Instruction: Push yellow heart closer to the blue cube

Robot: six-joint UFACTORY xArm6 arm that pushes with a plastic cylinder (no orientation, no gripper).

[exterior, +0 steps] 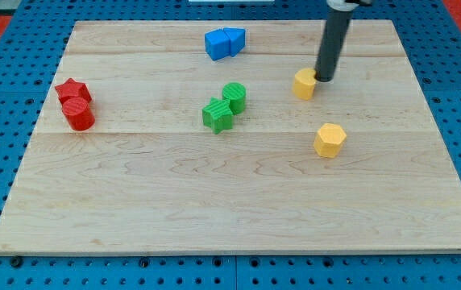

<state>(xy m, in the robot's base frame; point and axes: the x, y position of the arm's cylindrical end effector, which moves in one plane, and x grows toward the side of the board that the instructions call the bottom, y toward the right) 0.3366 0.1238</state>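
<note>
The yellow heart lies on the wooden board right of centre, near the view's top. My tip stands right against the heart's right side, touching it or nearly so. The blue cube sits at the view's top centre, up and to the left of the heart, with a blue wedge-like block pressed against its right side.
A yellow hexagonal block lies below and right of the heart. A green star and a green cylinder touch near the centre. A red star and a red cylinder sit at the left. The board rests on a blue pegged surface.
</note>
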